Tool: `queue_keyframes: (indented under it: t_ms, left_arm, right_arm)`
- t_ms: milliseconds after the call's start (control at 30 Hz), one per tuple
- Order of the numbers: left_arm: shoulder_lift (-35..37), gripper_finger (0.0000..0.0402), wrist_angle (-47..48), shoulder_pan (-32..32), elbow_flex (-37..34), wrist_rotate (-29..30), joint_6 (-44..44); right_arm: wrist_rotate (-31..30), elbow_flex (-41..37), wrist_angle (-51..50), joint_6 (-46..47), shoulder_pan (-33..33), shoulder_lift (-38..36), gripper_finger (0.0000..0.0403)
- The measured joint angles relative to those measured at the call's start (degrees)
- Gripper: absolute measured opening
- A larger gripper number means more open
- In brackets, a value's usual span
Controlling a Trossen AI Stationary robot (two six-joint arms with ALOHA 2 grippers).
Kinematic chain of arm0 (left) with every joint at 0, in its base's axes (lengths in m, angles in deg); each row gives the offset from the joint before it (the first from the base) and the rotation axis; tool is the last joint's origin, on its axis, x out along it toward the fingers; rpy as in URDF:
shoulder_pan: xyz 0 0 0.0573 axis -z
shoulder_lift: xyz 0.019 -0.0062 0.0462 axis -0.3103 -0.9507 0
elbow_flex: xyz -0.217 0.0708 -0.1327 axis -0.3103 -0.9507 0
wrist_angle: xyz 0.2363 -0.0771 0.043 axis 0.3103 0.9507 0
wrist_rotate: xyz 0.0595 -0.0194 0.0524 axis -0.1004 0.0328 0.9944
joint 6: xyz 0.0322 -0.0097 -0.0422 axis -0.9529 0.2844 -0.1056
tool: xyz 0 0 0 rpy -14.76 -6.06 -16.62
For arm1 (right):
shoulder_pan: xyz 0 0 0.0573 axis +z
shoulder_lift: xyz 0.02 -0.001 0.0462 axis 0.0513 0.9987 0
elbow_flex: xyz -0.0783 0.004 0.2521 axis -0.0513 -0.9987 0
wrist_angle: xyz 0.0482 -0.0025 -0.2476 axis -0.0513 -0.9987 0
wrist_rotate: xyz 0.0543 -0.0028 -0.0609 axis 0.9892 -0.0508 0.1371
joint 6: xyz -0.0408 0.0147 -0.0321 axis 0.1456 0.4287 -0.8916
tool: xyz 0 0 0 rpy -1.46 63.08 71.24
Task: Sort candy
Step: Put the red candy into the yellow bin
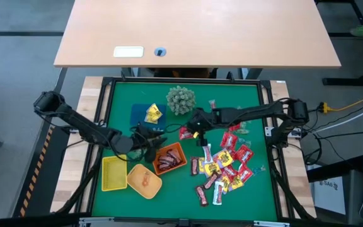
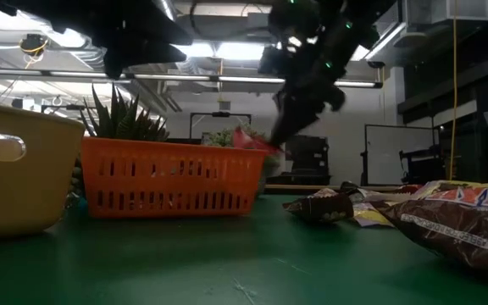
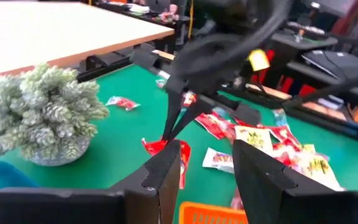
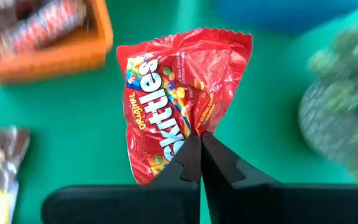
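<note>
A red Skittles packet [image 4: 179, 99] is pinched by the closed jaws of the right gripper [image 1: 194, 126] and held clear above the green counter [image 1: 251, 101], between the spiky plant ball [image 1: 180, 99] and the orange tray [image 1: 169, 158]. The left gripper [image 1: 151, 144] is held beside that tray with its jaws apart and empty. The remaining candy [image 1: 225, 167] is scattered to the right.

Bright overhead light, blurred backgrounds

Right gripper [image 4: 200, 144] pinched closed, arm extended inward mid-table. Left gripper [image 3: 207, 163] parted, arm raised at left.
</note>
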Motion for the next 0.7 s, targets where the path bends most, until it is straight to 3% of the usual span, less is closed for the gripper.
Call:
queue_keyframes:
  t_ms: [233,700]
  left_arm:
    - [0.0,0.0131,0.2,-2.6,0.0,-0.1,5.1]
    - [0.0,0.0131,0.2,-5.4,0.0,-0.1,7.0]
  right_arm:
    - [0.6,2.9,4.9,0.1,0.0,-0.2,0.0001]
    - [1.1,3.4,14.3,0.0,0.0,-0.2,0.0002]
